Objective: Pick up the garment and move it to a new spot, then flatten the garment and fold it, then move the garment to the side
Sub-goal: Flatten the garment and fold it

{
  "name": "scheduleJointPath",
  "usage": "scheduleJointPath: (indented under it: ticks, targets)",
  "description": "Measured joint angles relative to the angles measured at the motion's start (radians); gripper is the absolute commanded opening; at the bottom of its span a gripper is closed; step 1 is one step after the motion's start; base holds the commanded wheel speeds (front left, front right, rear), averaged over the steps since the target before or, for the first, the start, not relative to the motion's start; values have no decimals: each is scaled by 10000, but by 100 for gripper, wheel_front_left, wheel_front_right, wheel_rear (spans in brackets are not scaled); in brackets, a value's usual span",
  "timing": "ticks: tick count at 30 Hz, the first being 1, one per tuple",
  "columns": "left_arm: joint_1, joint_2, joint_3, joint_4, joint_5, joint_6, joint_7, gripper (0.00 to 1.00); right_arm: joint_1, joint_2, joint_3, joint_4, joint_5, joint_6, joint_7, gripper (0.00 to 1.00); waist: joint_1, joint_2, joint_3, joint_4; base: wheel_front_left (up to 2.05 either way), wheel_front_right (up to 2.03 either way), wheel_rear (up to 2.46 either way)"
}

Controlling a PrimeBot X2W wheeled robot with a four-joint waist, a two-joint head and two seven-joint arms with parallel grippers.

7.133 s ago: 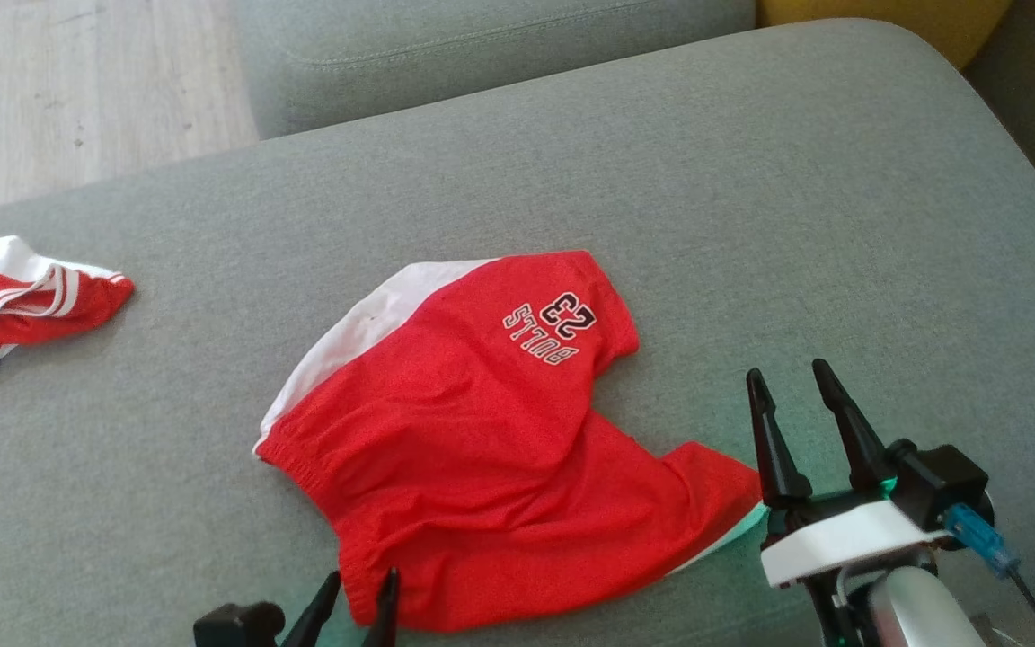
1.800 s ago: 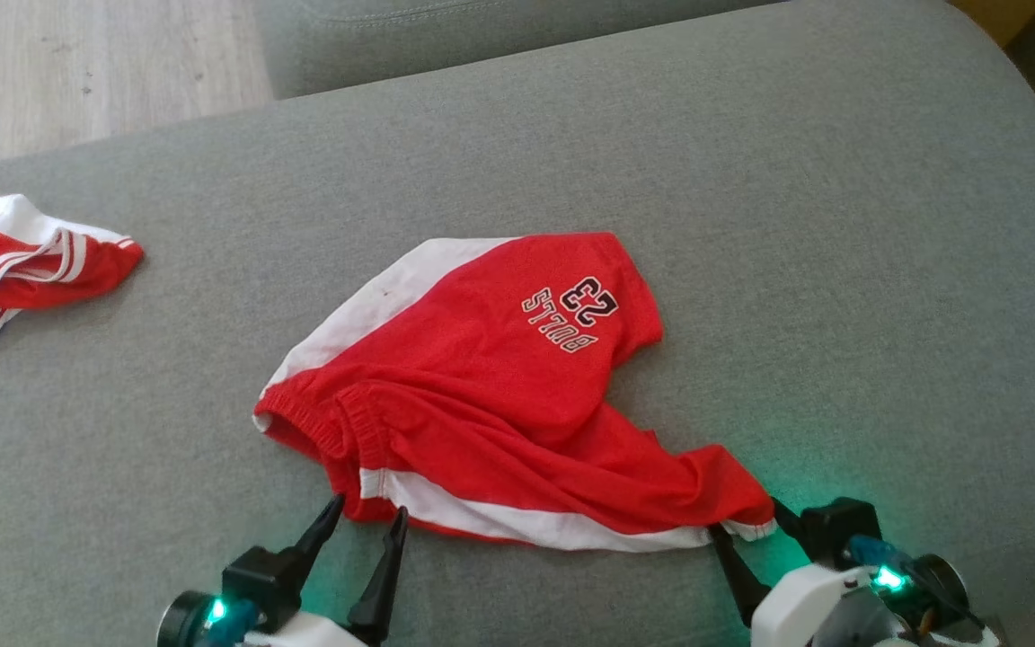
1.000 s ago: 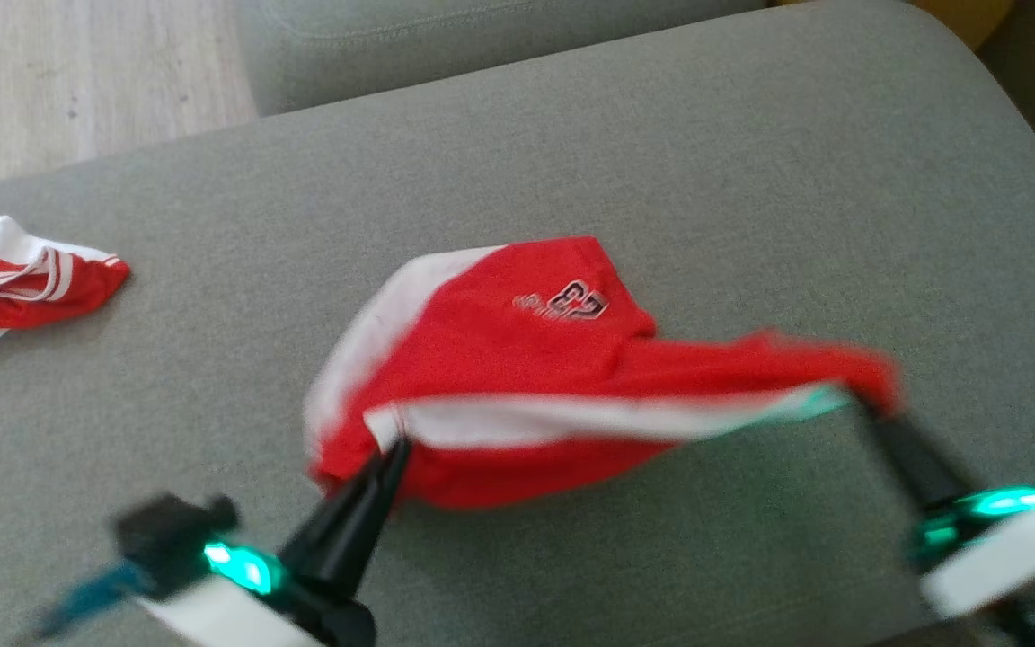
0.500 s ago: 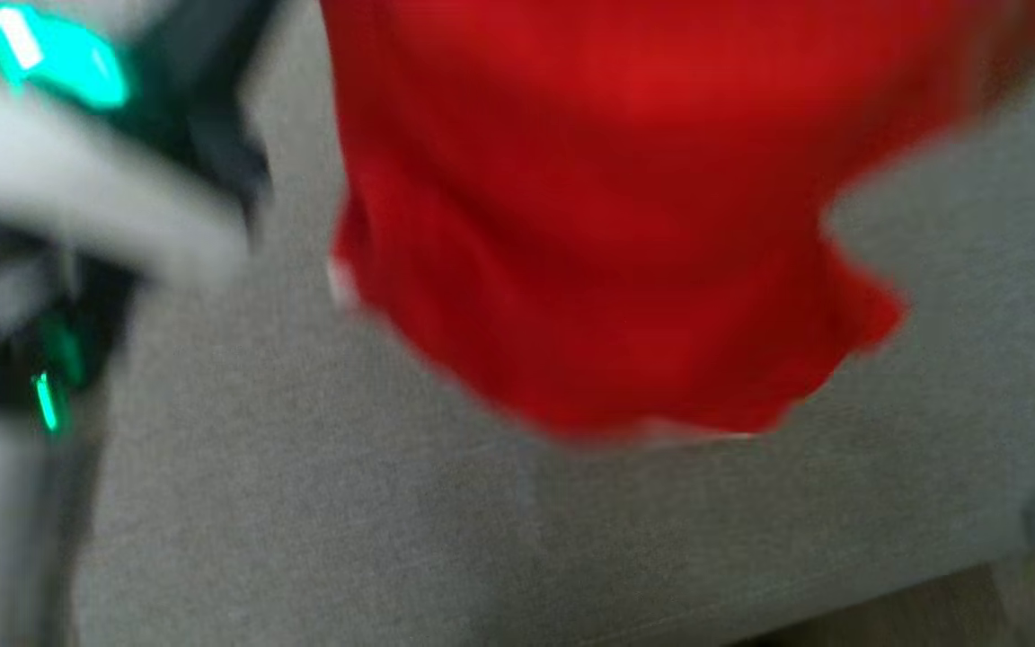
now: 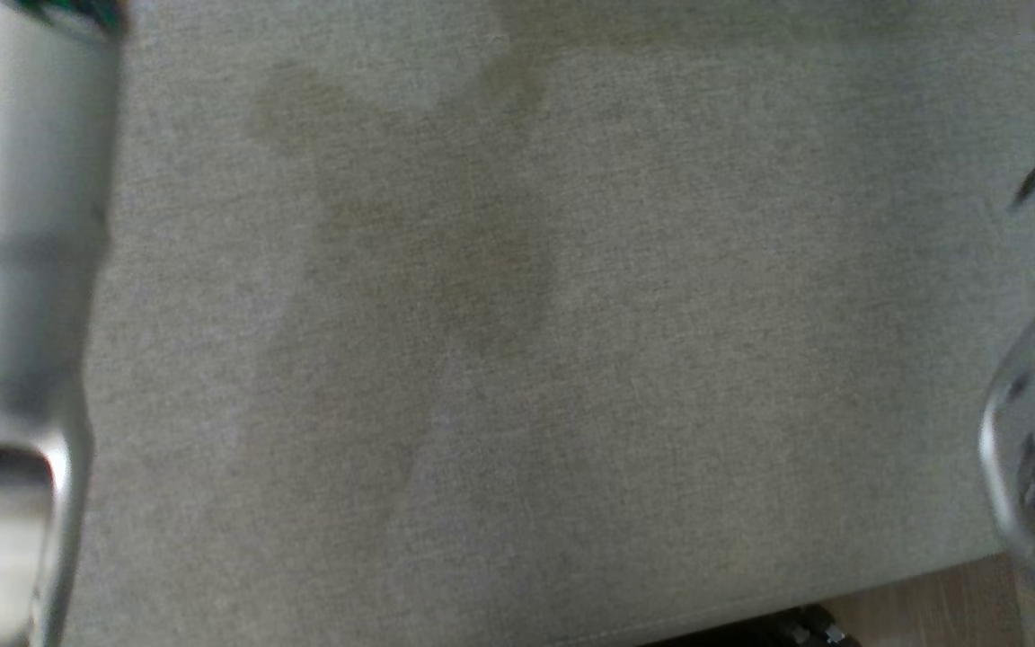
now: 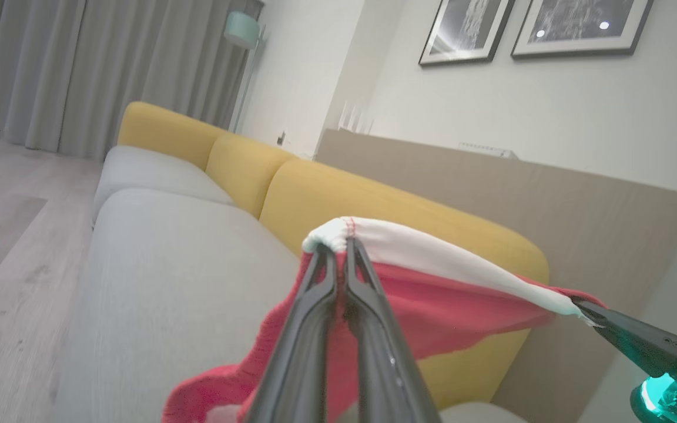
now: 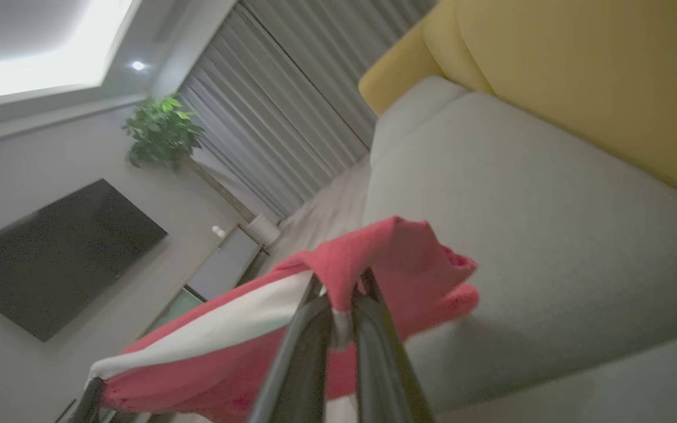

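garment [image 6: 432, 299] now lifted off sofa [image 6: 168, 264] | your left gripper [image 6: 337, 248], right gripper [image 7: 341, 282] pinched closed on its edge | carry it next

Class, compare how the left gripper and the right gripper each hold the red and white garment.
Left gripper pinches a bunched white end of the garment; right gripper pinches a mostly red corner. White cloth folds over left gripper's tips; cloth drapes over right gripper's. Both are shut on it, stretched between them above the sofa.

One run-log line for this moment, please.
phase: pick-up | left gripper: shut on red shorts | right gripper: shut on red shorts | red shorts: stretched between both, above grey sofa seat
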Motion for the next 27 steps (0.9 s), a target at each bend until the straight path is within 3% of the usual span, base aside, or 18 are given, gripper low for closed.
scheduleJointPath:
  ticks: [4, 8, 11, 15, 16, 20, 23, 27]
  targets:
    - [2316, 633, -1505, -405, -405, -10, -1187, 0, 2903, 13, 495, -297, -334, 0, -65, 0, -6, 0, -346, 21, 0, 0, 0]
    - [5476, 1764, -2734, -1425, -497, -10, -2023, 0, 6008, -38, 871, -1411, -487, 0, 2, 0, -7, 0, -903, -67, 0, 0, 0]
    - [7864, 2251, -2943, -2178, -713, 13, -2600, 0, 8203, -69, 872, -2669, -291, 0, 244, 0, -10, 1, -1423, -80, 0, 0, 0]
    - [10558, 2523, -3156, -3578, -717, 815, -3045, 0, 11161, -244, 642, -4635, 13, 0, 771, 0, -11, 1, -2161, -68, 0, 0, 0]
    - [10558, 2523, -3156, -3578, -717, 815, -3045, 0, 11161, -244, 642, -4635, 13, 0, 771, 0, -11, 1, -2161, -68, 0, 0, 0]
    - [12935, 2692, -3400, -5195, -1003, 1616, -3104, 0, 13626, -245, 33, -6510, 295, 0, 1417, 0, -12, 1, -2617, 7, 0, 0, 0]
    - [13726, 2842, -3503, -6059, -1141, 1856, -3104, 0, 14262, -242, -290, -7568, 420, 0, 1931, 0, -9, 1, -2591, 204, 0, 0, 0]
    - [13148, 2696, -3392, -6615, -1618, 1852, -3014, 0, 13307, -244, -656, -7892, 249, 0, 2658, 0, -5, 1, -2373, 571, 0, 0, 0]
